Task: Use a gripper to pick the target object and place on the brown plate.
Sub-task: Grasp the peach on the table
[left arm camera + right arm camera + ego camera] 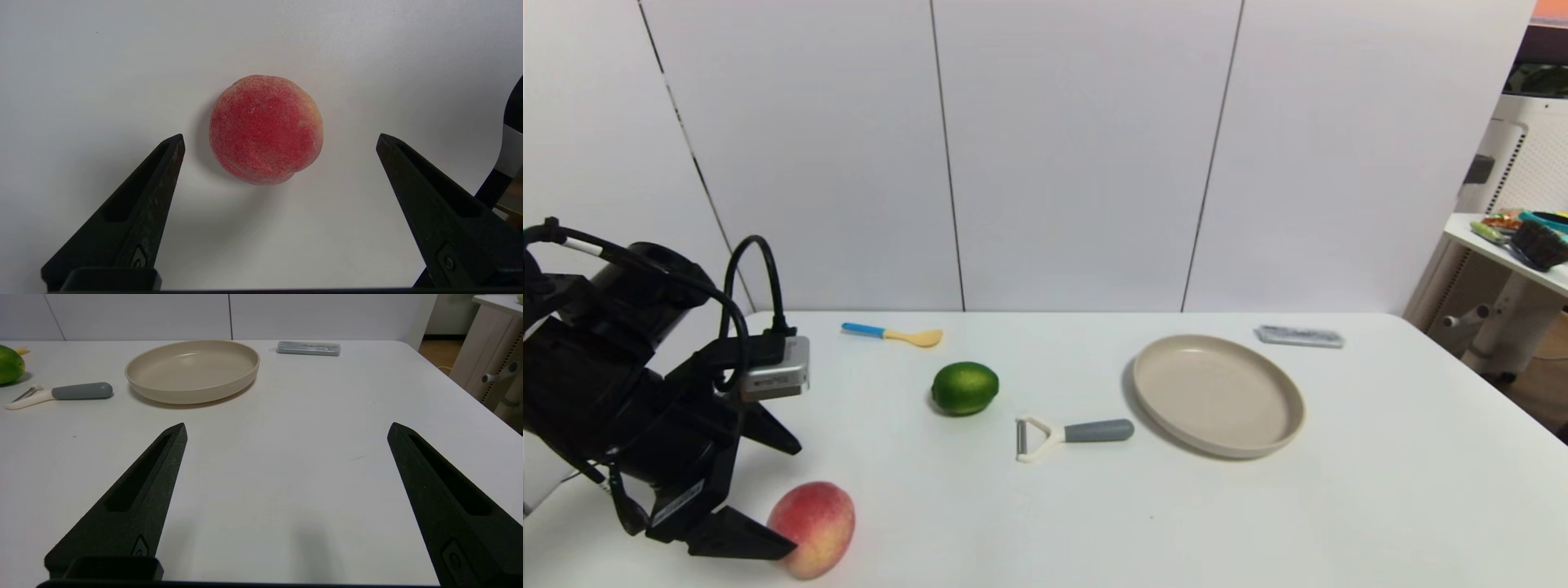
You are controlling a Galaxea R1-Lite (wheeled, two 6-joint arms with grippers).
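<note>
**Left gripper poised over the peach, before the grasp**

The left gripper hangs above the peach with its jaws spread wide; in the left wrist view the fruit sits between the two fingertips, a little nearer one than the other, and touches neither. In the head view the gripper is at the near left corner of the white table, one finger crossing in front of the peach. The peach rests on the table, well apart from the brown plate, which lies to the right past the lime and the peeler.

The step in hand appears to be the descent onto the fruit. Done well, it would centre the peach between the fingers, lower until the pads reach its widest girth, then close gently, since a round fruit may roll or squirt out of a high or lopsided pinch.

The right gripper, jaws likewise wide and holding nothing, is parked well above the table, with the plate well ahead of it.
</note>
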